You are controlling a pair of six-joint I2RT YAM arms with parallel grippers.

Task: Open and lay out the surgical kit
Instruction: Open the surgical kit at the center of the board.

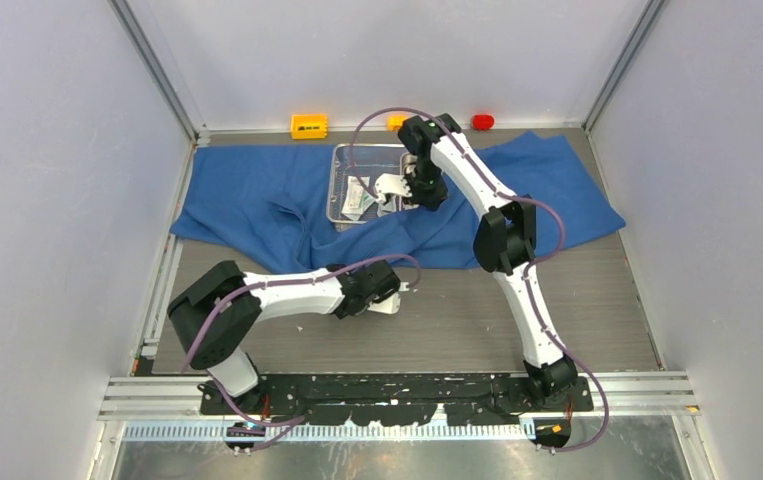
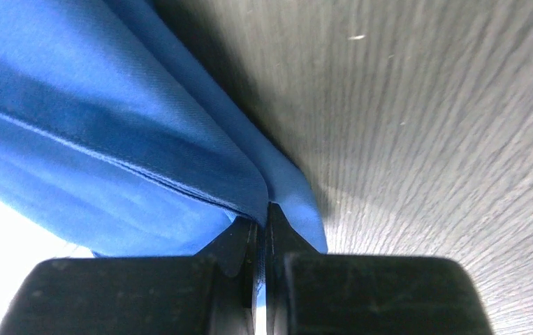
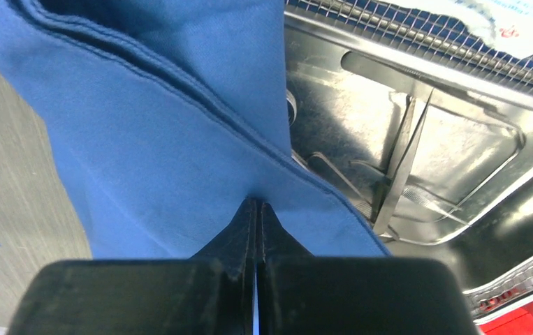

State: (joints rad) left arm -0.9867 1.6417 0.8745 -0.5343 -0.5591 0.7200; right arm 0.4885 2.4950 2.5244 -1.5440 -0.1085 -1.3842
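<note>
The surgical kit's blue cloth wrap lies spread across the back of the table. Uncovered in its middle is the steel mesh tray, holding white packets. My right gripper hangs over the tray's right side. In the right wrist view it is shut on a fold of the cloth. Beside that fold sits the smaller steel pan with thin scissors and forceps, inside the mesh tray. My left gripper is low near the cloth's front edge, shut on a cloth hem.
A yellow block, an orange block and a red block stand along the back wall behind the cloth. Bare grey table lies in front of the cloth. Walls enclose the left, right and back.
</note>
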